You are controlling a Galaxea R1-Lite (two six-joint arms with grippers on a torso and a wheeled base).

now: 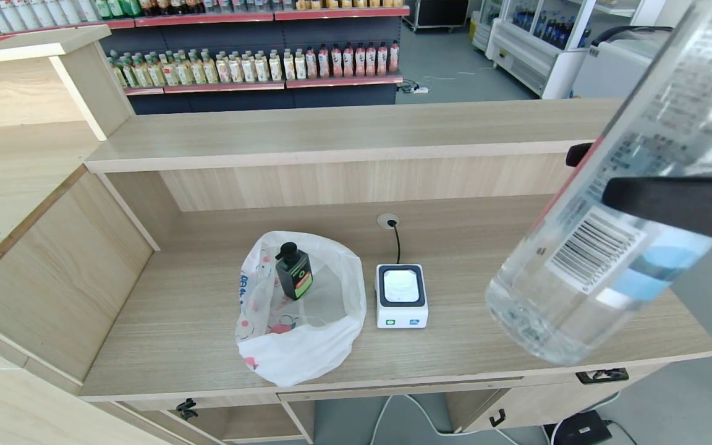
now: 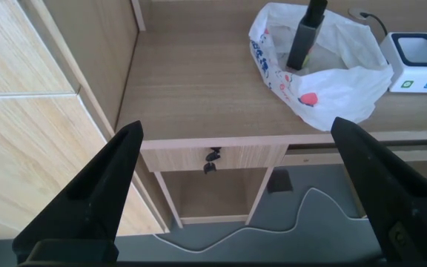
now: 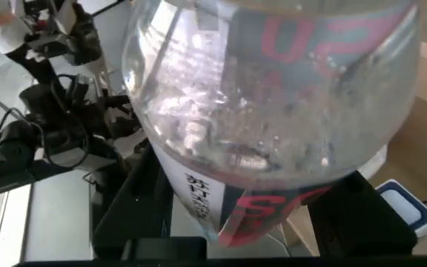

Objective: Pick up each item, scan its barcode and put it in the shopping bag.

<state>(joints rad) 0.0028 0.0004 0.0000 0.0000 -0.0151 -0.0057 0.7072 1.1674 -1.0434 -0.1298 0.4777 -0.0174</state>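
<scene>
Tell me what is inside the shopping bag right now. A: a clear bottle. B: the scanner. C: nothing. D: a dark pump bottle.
D: the dark pump bottle stands inside the white shopping bag, while the clear bottle is held up off the counter and the scanner sits beside the bag.

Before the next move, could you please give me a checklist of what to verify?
1. Right end effector shut on clear bottle: ok.
2. Barcode turned toward scanner: not ok, it faces the head camera.
3. Scanner window uncovered: ok.
4. Shopping bag mouth open: ok; black pump bottle stands inside.
5. Left end effector open, off the counter: ok.
</scene>
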